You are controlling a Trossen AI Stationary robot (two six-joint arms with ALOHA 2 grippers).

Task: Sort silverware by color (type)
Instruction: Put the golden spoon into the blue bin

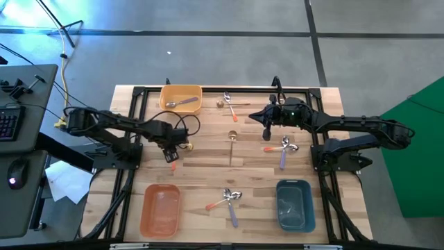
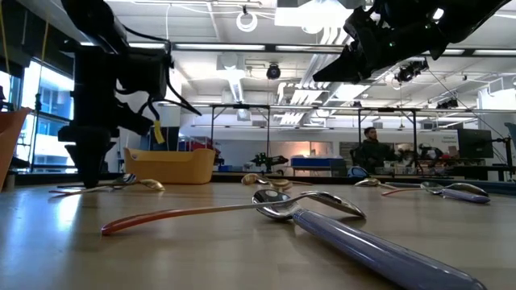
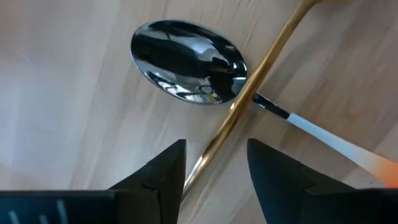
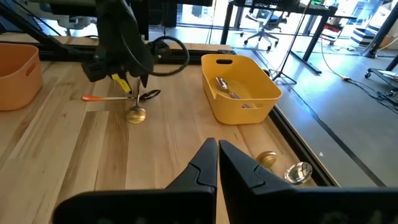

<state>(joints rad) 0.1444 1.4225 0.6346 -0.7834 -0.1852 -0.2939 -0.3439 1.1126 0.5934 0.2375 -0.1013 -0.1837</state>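
High view puts the left end effector (image 1: pixel 171 152) low over two crossed spoons on the table (image 1: pixel 208 167), fingers apart and holding nothing. Directly beneath it, between the fingers (image 3: pixel 158 180), runs the thin handle of a gold spoon (image 3: pixel 239 112), lying across the neck of an orange-handled spoon (image 3: pixel 186 62) whose bowl sits just ahead. Both look light, stiff and slick, so a pinch on the gold stem, clear of the crossing, seems the safest hold; it may drag its neighbour. Farther right, more spoons lie scattered beside and below the right end effector (image 1: pixel 267 129), which hangs shut and empty. One spoon already rests in the yellow bin (image 4: pixel 239 87). Pale wood planks look smooth; beyond is an open workshop with desks.
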